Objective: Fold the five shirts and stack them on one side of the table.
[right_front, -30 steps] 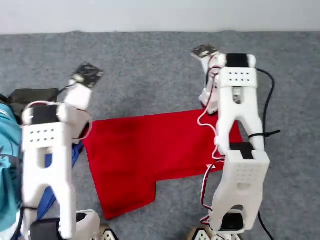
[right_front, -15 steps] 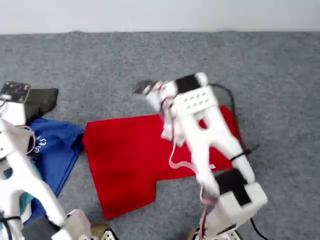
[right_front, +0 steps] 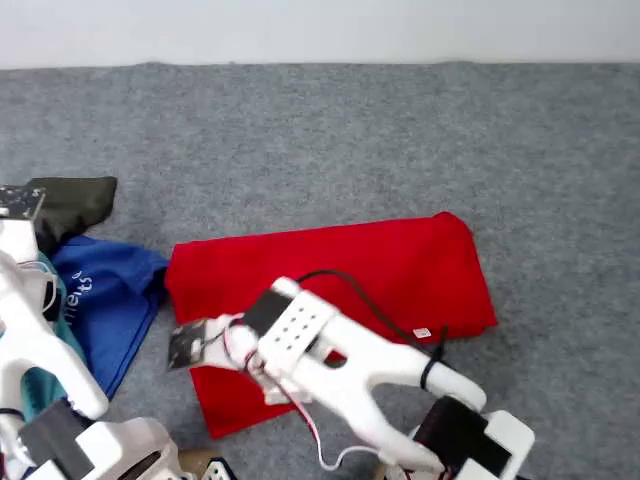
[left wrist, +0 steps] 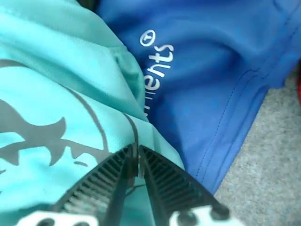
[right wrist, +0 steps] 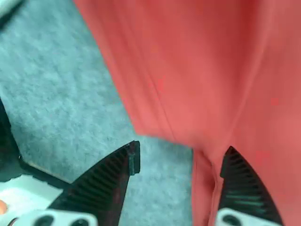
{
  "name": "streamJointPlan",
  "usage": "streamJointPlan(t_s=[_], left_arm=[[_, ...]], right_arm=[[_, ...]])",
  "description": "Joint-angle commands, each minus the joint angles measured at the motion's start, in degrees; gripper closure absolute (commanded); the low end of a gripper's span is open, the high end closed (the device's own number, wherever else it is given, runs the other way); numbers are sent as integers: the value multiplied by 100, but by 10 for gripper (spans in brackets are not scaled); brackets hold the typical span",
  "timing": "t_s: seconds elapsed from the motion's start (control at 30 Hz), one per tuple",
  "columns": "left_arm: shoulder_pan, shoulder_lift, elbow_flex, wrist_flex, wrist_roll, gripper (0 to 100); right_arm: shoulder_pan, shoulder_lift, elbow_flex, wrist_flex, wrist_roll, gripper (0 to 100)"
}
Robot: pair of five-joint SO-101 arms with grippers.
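Observation:
A red shirt (right_front: pixel 330 275) lies partly folded in the middle of the grey table. My right gripper (right_front: pixel 215 350) hangs over its near left part. In the right wrist view the right gripper (right wrist: pixel 181 160) is open, and the edge of the red shirt (right wrist: pixel 197 70) runs between its fingers. At the far left my left gripper (right_front: pixel 25 285) is above a pile made of a blue shirt (right_front: pixel 105 295), a teal shirt (right_front: pixel 45 395) and a dark shirt (right_front: pixel 70 198). The left gripper (left wrist: pixel 136 157) is shut, its tips against the teal shirt (left wrist: pixel 56 94) beside the blue shirt (left wrist: pixel 211 61).
Bare grey table (right_front: pixel 400 130) stretches behind and to the right of the red shirt. The shirt pile crowds the left edge. A white wall (right_front: pixel 320 30) bounds the far side.
The right arm has swung from the red shirt's far right corner across to its near left edge. The left arm has moved left, off the red shirt and over the pile.

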Motion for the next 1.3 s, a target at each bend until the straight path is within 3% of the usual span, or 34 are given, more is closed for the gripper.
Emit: streamJointPlan(t_s=[0.0, 0.27, 0.6, 0.67, 0.9, 1.1, 1.27], left_arm=[[-35, -18, -251, -70, -62, 983], [-35, -26, -251, -62, -62, 983], [-35, -26, -251, -53, -53, 983], [-35, -26, -251, -53, -53, 983], [-35, -26, -251, -53, -53, 983], [-35, -26, -259, -53, -53, 983], [-35, -35, -268, 0, -53, 983]], right_arm=[[-418, -66, -26, -198, 35, 717], [-1156, 470, -26, -541, -281, 717], [-1218, 1525, -26, -980, -273, 718], [-1209, 1666, -70, -980, -273, 747], [-1191, 1895, -343, -963, -264, 991], [-1174, 1763, -343, -980, -273, 985], [-637, 1367, -343, -1103, -264, 989]])
